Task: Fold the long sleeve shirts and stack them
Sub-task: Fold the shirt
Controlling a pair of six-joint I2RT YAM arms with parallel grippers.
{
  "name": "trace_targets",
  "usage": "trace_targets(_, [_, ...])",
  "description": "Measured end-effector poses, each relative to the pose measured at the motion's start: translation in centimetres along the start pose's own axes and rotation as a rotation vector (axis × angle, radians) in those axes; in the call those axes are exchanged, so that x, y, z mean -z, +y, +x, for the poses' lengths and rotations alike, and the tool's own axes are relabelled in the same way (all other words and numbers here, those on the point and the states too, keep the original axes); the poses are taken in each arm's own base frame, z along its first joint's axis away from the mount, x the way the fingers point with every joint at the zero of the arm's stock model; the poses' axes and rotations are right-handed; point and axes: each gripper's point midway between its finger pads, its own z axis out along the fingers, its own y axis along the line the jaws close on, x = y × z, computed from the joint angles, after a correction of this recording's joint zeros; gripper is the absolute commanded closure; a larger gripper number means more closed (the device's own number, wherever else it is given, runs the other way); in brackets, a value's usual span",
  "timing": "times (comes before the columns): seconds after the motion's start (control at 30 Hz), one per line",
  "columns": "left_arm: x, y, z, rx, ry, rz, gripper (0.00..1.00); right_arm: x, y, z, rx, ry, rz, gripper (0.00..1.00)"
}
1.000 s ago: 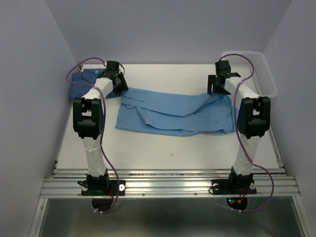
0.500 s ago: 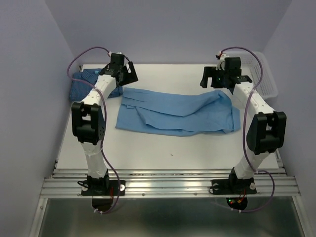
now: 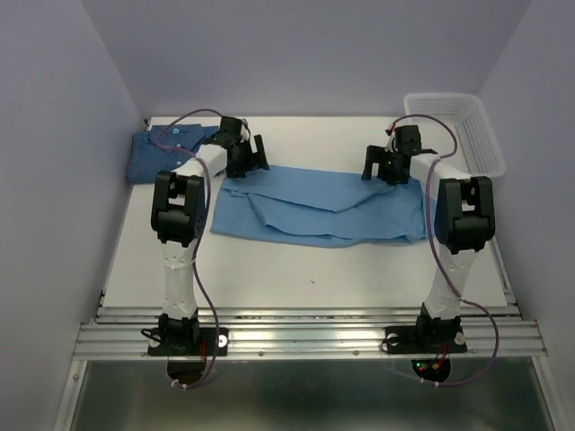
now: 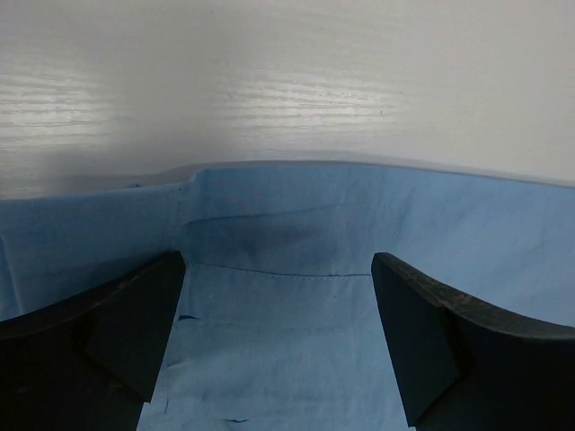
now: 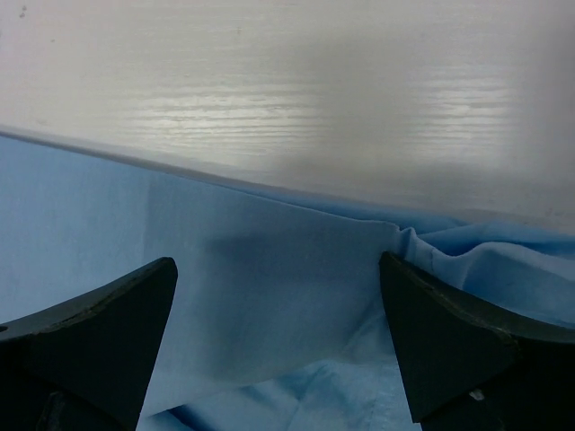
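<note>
The light sky-blue shirt (image 3: 319, 205) lies folded into a long band across the middle of the table. The darker checked shirt (image 3: 160, 149) lies folded at the back left corner. My left gripper (image 3: 249, 158) hovers open over the light shirt's back left edge (image 4: 278, 224), nothing between its fingers (image 4: 422, 341). Over the back right edge (image 5: 269, 260) of that shirt, my right gripper (image 3: 384, 167) is open too, its fingers (image 5: 449, 332) apart above the cloth. Neither holds anything.
A white mesh basket (image 3: 467, 135) stands at the back right corner. Bare white table (image 3: 314, 135) runs behind the light shirt and in front of it toward the arm bases. Side walls close in left and right.
Both grippers opened wide. Both arms lifted toward the back, then came inward and down over the light shirt's back edge.
</note>
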Motion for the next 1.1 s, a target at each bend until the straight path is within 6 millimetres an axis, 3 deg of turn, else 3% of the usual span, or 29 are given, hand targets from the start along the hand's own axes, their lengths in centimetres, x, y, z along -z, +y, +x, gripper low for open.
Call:
trace_targets(0.17, [-0.2, 0.5, 0.0, 0.005, -0.013, 0.009, 0.01, -0.2, -3.0, 0.5, -0.031, -0.003, 0.08, 0.0])
trace_targets(0.27, [0.1, 0.8, -0.1, 0.025, -0.023, 0.034, 0.01, -0.2, -3.6, 0.4, -0.038, -0.009, 0.09, 0.0])
trace_targets(0.63, [2.4, 2.0, -0.5, 0.035, -0.034, -0.013, 0.01, 0.1, 0.4, 1.1, 0.078, -0.017, -0.133, 0.0])
trace_targets(0.77, [6.0, 0.9, -1.6, 0.008, -0.102, -0.037, 0.01, 1.4, 2.4, 0.5, 0.12, -0.041, -0.164, 0.0])
trace_targets(0.9, [11.6, -1.0, -1.2, -0.012, -0.195, -0.042, 0.01, 4.4, 5.0, -1.4, 0.166, -0.122, -0.196, 0.0])
trace_targets(1.0, [15.2, -1.4, 1.6, 0.005, -0.228, -0.022, 0.01, 7.1, 6.6, -2.5, 0.194, -0.183, -0.218, 0.0])
trace_targets(1.1, [16.4, -0.2, 5.1, 0.051, -0.213, -0.021, 0.04, 9.7, 7.6, -3.9, 0.21, -0.262, -0.232, 0.0])
